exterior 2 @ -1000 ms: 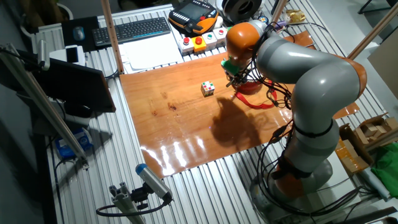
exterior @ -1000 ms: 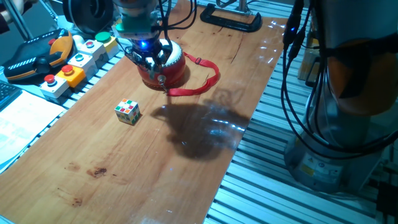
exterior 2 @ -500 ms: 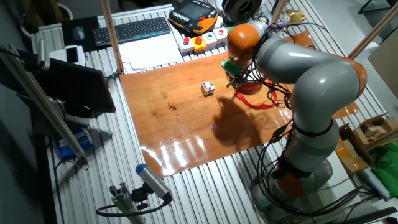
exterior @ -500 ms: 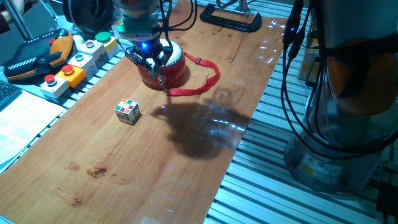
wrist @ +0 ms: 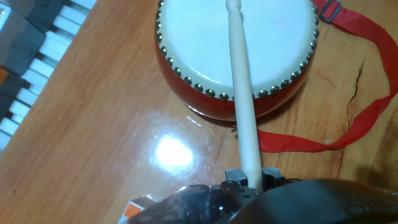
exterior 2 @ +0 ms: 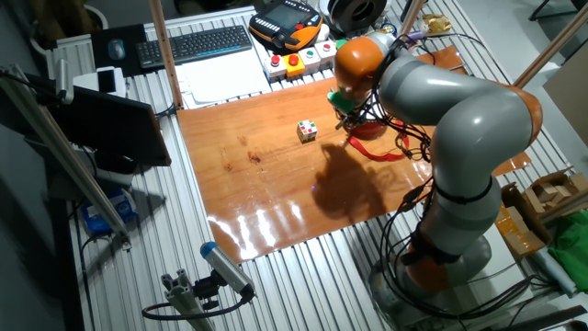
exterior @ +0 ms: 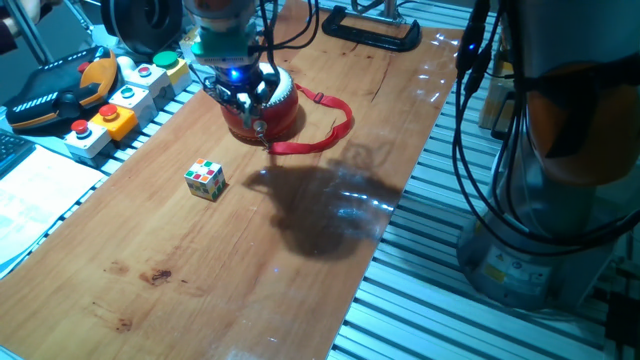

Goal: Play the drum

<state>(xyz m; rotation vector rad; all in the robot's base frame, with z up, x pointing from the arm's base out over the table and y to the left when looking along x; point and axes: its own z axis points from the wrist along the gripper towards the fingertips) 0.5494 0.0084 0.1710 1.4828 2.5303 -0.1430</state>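
A: Where's the drum (wrist: pixel 236 43)?

B: On the wooden table (exterior: pixel 300 260), directly beyond the gripper (wrist: pixel 251 180).

A: And the jaws?

B: Pinching a pale drumstick (wrist: pixel 241 93) that reaches over the white skin; its red strap (wrist: pixel 354 118) trails aside.

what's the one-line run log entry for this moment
tool: shut on drumstick | drumstick: over drum skin | cube: apart, untouched

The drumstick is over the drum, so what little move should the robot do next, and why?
Probably a short dip of the gripper so the tip taps the white skin. The hand view shows the drumstick clamped in it, lying across the drum with its tip over the skin. Whether the tip touches yet cannot be told.
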